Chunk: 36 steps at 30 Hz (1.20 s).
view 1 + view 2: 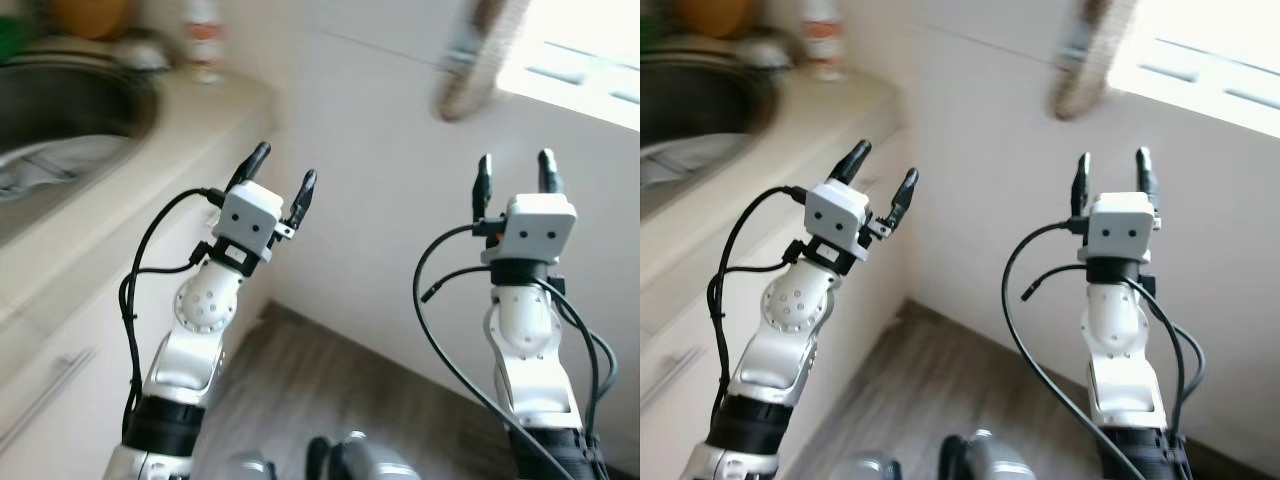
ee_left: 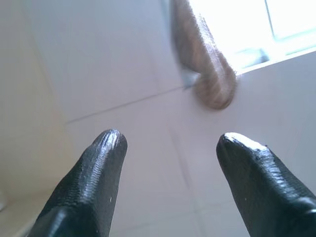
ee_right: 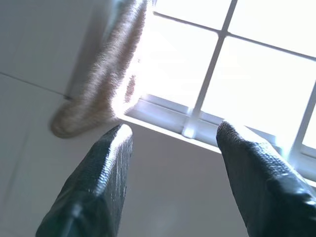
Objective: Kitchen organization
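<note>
Beside countertop (image 1: pixel 190 120) edge | left hand (image 1: pixel 283 172) raised, fingers apart, empty | right hand (image 1: pixel 515 172) raised toward wall, fingers apart, empty | sink (image 1: pixel 70 105) at left

Beige counter (image 1: pixel 190 120) running along the left, holding a sunken steel sink (image 1: pixel 60 110); a blurred white bottle (image 1: pixel 203 40) standing on it behind the sink. Wood floor (image 1: pixel 330 390) lying below.

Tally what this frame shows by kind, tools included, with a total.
Robot tools, open and empty: 2, left tool, right tool
Sink basins: 1, sink
Bottles on the counter: 1, bottle
Hanging brown towels: 1, towel
Windows: 1, window
Total: 6
</note>
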Motion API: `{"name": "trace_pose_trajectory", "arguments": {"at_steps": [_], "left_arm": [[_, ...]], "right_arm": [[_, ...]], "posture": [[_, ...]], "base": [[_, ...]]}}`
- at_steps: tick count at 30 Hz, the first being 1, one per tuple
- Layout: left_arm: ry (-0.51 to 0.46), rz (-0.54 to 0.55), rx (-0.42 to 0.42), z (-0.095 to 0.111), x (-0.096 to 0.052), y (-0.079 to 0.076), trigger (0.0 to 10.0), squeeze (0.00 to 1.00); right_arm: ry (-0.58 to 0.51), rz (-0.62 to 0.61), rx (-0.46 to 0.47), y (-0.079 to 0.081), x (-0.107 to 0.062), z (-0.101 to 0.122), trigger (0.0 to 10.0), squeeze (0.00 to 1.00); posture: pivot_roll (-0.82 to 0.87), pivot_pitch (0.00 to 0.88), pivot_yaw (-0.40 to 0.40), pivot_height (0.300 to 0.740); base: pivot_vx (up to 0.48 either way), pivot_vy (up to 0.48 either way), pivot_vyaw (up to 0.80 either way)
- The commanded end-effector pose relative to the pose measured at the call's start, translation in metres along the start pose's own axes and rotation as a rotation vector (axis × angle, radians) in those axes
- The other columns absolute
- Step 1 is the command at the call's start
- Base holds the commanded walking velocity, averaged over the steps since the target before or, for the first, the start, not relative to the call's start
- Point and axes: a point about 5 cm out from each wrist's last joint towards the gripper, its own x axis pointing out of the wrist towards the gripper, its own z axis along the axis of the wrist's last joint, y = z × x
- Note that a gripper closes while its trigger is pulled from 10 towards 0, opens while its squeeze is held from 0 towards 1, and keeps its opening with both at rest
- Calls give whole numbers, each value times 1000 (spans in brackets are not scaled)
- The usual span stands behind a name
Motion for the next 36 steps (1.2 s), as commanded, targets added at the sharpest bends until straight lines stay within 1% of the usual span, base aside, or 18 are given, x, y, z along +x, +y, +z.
{"name": "trace_pose_trajectory", "arguments": {"at_steps": [1, 2, 3, 4, 6, 9, 12, 20, 22, 24, 26, 31, 34, 35, 36], "left_arm": [[-20, -7, 8, 5, 3, -1, 10000, 0], [-23, -6, 3, 5, 3, -1, 10000, 0], [-36, 0, -26, 6, 4, -1, 10000, 0], [-36, 0, -26, 6, 4, -1, 10000, 0], [-48, 6, -55, 7, 4, -1, 10000, 0], [-33, 4, -35, 6, 4, -1, 10000, 0], [-33, 3, -34, 6, 4, -2, 10000, 0], [-22, 12, -62, 4, 4, -1, 10000, 0], [-8, 21, -77, 3, 5, 0, 10000, 0], [10, 18, -82, 1, 5, 1, 10000, 0], [9, 16, -82, 1, 5, 0, 10000, 0], [-12, 24, -74, 3, 5, 0, 10000, 0], [-7, 19, -76, 2, 4, -1, 10000, 0], [-3, 16, -76, 1, 4, -1, 10000, 0], [-3, 15, -76, 1, 4, -1, 10000, 0]], "right_arm": [[-21, -7, -2, -1, 5, 4, 10000, 0], [-20, -7, -1, -1, 5, 4, 10000, 0], [-18, -8, 0, -2, 5, 3, 10000, 0], [-18, -8, 0, -2, 5, 3, 10000, 0], [-17, -10, 0, -2, 5, 3, 10000, 0], [-13, -13, 0, -2, 5, 3, 10000, 0], [-12, -13, 0, -2, 5, 3, 10000, 0], [7, -25, 5, -4, 6, 0, 10000, 0], [10, -27, 5, -4, 6, -1, 10000, 0], [14, -29, 6, -4, 5, -1, 10000, 0], [20, -30, 3, -4, 5, -2, 10000, 0], [40, -40, -6, -6, 5, -6, 10000, 0], [66, -55, 4, -7, 4, -9, 10000, 0], [100, -64, 27, -7, 4, -14, 10000, 0], [108, -66, 34, -7, 4, -15, 10000, 0]], "posture": [[135, 13, -47, 740], [135, 13, -47, 740], [135, 13, -47, 740], [135, 13, -47, 740], [135, 13, -47, 740], [134, 13, -46, 740], [134, 13, -46, 740], [132, 13, -48, 740], [132, 13, -48, 740], [132, 13, -48, 740], [132, 13, -48, 740], [131, 10, -48, 740], [132, 9, -49, 740], [133, 6, -49, 740], [133, 6, -49, 740]], "base": [[0, -480, -800], [0, -480, -800], [0, 0, -800], [0, 0, -800], [0, 0, -800], [0, 0, -800], [0, 0, -800], [0, 0, -800], [0, 0, 0], [0, 480, 0], [0, 480, 0], [0, 0, -800], [0, 0, 0], [0, 0, -438], [0, 0, -438]]}}
